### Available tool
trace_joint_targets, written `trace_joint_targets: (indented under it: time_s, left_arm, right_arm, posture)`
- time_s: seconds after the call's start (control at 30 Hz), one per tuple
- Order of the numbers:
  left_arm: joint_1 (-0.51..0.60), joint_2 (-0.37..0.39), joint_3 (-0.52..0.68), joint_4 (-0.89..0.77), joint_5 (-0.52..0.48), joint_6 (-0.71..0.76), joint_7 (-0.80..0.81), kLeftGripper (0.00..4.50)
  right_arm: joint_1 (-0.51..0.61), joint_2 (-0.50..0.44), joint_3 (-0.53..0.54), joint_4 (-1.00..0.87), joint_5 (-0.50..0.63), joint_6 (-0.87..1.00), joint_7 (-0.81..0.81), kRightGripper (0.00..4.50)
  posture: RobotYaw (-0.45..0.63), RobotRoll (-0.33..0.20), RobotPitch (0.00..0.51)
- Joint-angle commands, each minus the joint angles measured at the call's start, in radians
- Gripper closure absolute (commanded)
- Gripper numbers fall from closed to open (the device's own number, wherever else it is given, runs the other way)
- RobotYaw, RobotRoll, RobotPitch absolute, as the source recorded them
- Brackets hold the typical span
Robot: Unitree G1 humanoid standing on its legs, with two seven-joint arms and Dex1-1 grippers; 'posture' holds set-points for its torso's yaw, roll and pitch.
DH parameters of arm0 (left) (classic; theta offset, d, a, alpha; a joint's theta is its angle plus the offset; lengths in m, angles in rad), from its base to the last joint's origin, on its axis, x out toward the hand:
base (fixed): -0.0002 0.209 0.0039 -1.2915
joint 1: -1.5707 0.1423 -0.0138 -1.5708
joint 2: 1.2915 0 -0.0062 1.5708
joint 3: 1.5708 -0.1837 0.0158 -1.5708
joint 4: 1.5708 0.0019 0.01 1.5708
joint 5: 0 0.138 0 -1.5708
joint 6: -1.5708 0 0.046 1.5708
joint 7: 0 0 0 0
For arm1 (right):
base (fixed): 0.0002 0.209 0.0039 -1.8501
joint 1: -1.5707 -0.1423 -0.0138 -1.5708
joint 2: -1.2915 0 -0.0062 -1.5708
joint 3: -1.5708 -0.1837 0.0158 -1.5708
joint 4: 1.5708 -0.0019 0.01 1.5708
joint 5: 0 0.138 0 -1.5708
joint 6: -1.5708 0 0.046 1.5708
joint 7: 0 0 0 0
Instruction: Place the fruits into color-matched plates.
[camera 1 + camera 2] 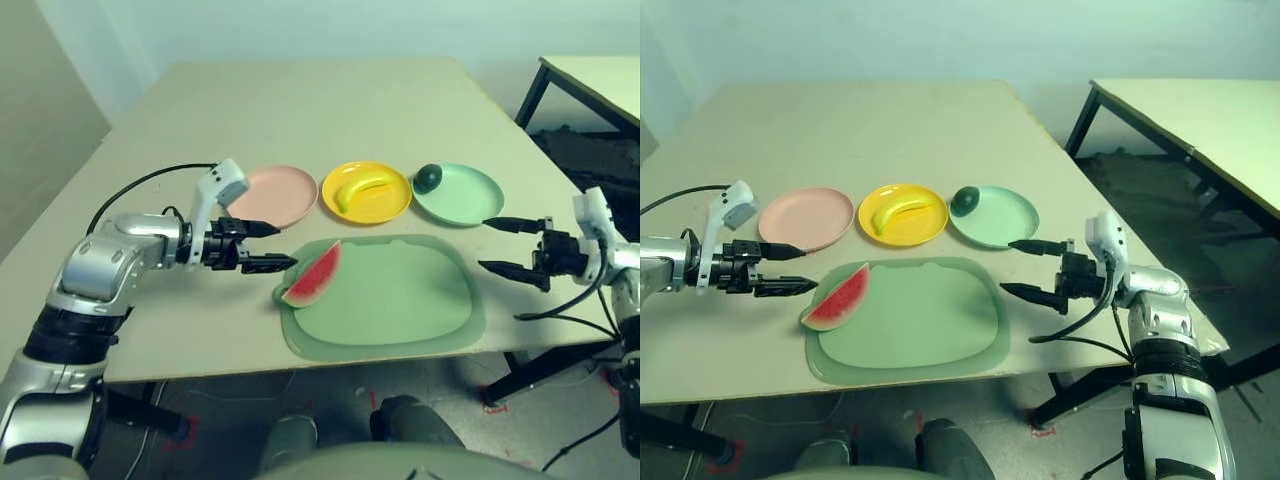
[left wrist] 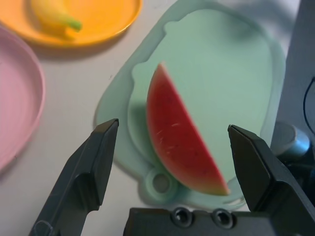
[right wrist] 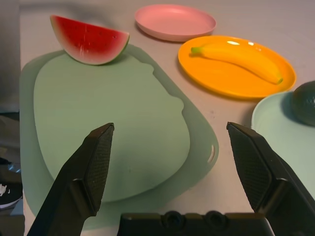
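- Red watermelon wedge [image 2: 179, 137]: on the mat [image 1: 400, 300], just ahead of the left pincer [image 2: 172, 129], whose fingers stand apart.
- Right pincer [image 3: 170, 125]: fingers apart, avocado [image 1: 428, 178] beyond.
- Advisable grasp: straddle the wedge's middle, close gently, lift clear toward the pink plate [image 1: 275, 196].

silver rounded forearms [image 1: 108, 262], black ribbed joints, white wrist brackets [image 1: 211, 205], loose black cables [image 1: 140, 182]
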Motion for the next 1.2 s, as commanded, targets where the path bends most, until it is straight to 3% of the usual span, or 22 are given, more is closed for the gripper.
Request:
trace_joint_targets:
  time_s: [0.03, 0.2, 0.4, 0.6, 0.73, 0.9, 1.2]
  left_arm:
    - [-0.064, 0.056, -0.04, 0.063, 0.103, -0.341, -0.162, 0.0]
    - [-0.208, 0.043, -0.124, 0.291, 0.233, -0.852, -0.384, 0.0]
    - [-0.399, 0.04, -0.381, 0.536, 0.202, -1.35, -0.457, 0.0]
    - [-0.577, -0.006, -0.642, 0.746, 0.129, -1.7, -0.457, 0.0]
    - [-0.664, -0.056, -0.759, 0.84, 0.084, -1.819, -0.457, 0.0]
    - [-0.735, -0.084, -0.867, 0.893, 0.041, -1.866, -0.457, 0.0]
    - [-0.788, -0.029, -1.023, 0.866, -0.028, -1.915, -0.457, 0.0]
  right_arm:
    - [-0.007, 0.003, 0.024, 0.021, 0.022, -0.014, 0.005, 0.04]
    - [-0.015, 0.014, 0.014, 0.025, 0.061, 0.033, 0.005, 0.04]
    - [0.013, 0.002, -0.008, 0.008, 0.128, 0.103, 0.005, 0.04]
    - [0.057, -0.015, 0.014, -0.023, 0.164, 0.092, 0.005, 0.04]
    - [0.089, -0.004, 0.013, -0.089, 0.186, 0.107, 0.005, 0.04]
    - [0.111, 0.018, 0.004, -0.153, 0.16, 0.095, -0.011, 0.04]
    - [0.078, 0.026, 0.021, -0.11, 0.113, 0.065, 0.001, 0.04]
  posture:
    - [-0.11, 0.0, 0.013]
    - [-0.14, 0.0, 0.005]
    - [-0.2, 0.0, 0.0]
    - [-0.25, 0.0, 0.0]
    - [-0.28, 0.0, 0.0]
    - [-0.28, 0.0, 0.0]
    - [-0.26, 0.0, 0.0]
